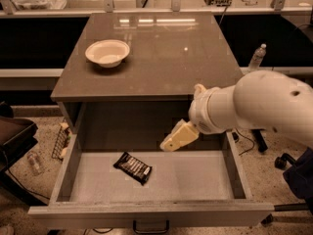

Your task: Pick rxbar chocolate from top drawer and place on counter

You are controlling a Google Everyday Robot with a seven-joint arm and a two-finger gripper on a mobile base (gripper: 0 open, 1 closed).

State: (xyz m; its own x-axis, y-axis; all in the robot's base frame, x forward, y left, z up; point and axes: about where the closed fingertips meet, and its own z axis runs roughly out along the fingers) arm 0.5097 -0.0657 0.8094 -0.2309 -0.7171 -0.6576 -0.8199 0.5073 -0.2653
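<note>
The rxbar chocolate (133, 167), a flat black bar with pale lettering, lies on the pale floor of the open top drawer (68, 165), left of centre. The drawer's dark pull handle (151, 226) shows at the bottom edge. My gripper (168, 144) hangs from the white arm (254, 106) that reaches in from the right. It is inside the drawer, above the floor, to the right of the bar and apart from it. The counter (166, 58) spreads glossy and grey-brown behind the drawer.
A white bowl (107, 52) stands on the counter's left part. A plastic bottle (257, 58) stands right of the cabinet. A dark chair (14, 136) and a small wire rack (61, 141) are on the floor at the left. Shelving runs along the back.
</note>
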